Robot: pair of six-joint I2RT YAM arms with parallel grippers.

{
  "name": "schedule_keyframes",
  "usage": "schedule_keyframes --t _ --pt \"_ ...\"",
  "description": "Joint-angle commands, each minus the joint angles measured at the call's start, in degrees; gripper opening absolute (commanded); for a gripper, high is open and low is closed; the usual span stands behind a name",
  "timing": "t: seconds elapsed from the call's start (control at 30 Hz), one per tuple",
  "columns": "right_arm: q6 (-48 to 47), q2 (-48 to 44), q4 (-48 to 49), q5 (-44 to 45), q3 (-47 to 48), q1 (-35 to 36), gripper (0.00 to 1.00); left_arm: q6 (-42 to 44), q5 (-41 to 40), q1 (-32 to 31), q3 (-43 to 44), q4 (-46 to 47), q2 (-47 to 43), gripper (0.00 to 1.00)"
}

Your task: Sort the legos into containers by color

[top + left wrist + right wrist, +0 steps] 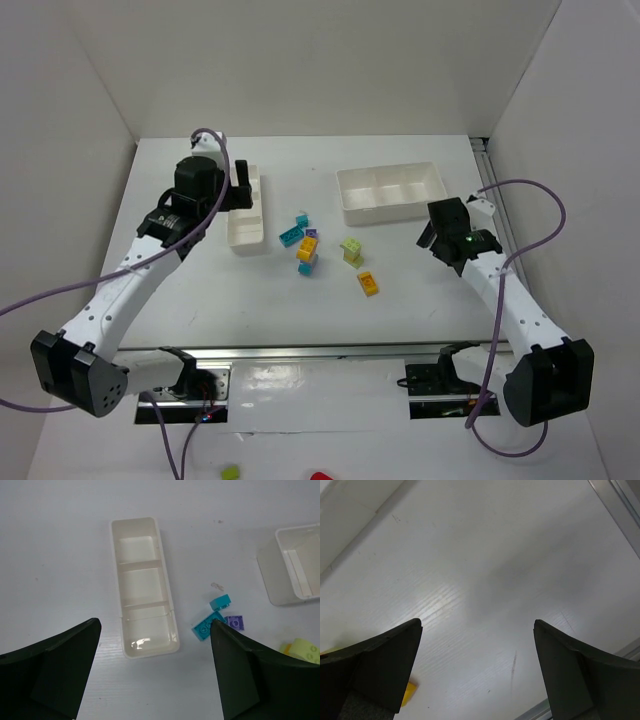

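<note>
Legos [307, 245] loose between narrow tray [166, 580] and wider tray [390, 207]; left gripper [154, 630] and right gripper [477, 625] both spread, empty.

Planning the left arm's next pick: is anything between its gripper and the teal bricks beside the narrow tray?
Nothing visible. The open left gripper hovers over the narrow tray, and the teal bricks lie on the table just past its rim, a purple brick close beside them.
</note>
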Motion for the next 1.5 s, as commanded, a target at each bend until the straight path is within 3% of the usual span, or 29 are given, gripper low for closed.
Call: schedule_keyframes --t 0.0,0.1,0.3,0.43,0.57,0.9,1.1,1.37,1.47 --pt "-2.2 -1.0 5.1 -1.7 -0.9 0.3 1.00 -2.3 2.6 -0.5 2.3 1.9 0.8 1.00" --pt "-5.3 -1.0 8.0 -5.6 -0.9 0.9 1.00 -4.1 5.0 -0.5 6.1 -1.9 2.9 1.00" --pt "-10.8 -3.1 19.5 -22.5 -4.8 6.0 0.97 -2.3 8.7 -0.5 11.0 -6.7 5.7 1.00" --pt "-10.8 1.5 18.7 -19.8 -4.2 16.8 0.97 -1.3 9.3 -0.5 11.6 -8.0 5.7 0.98" --pt "-11.3 5.7 18.7 -17.7 -3.6 23.0 0.98 -1.3 9.9 -0.5 11.6 -8.7 5.7 0.97" --pt "-13.4 17.5 21.3 -18.3 -1.1 26.0 0.98 -0.6 11.1 -0.5 12.2 -8.7 9.1 0.96" --pt "-14.6 22.0 22.2 -19.1 -2.5 26.0 0.85 0.0 11.1 -0.5 12.2 -8.7 9.7 0.93" --pt "-15.1 24.3 25.1 -19.7 -3.9 26.0 0.59 0.0 10.6 -0.5 12.7 -8.7 10.2 0.92" --pt "-15.1 24.3 25.1 -19.7 -4.4 26.0 0.57 0.0 10.6 -0.5 12.7 -8.7 10.2 0.92"
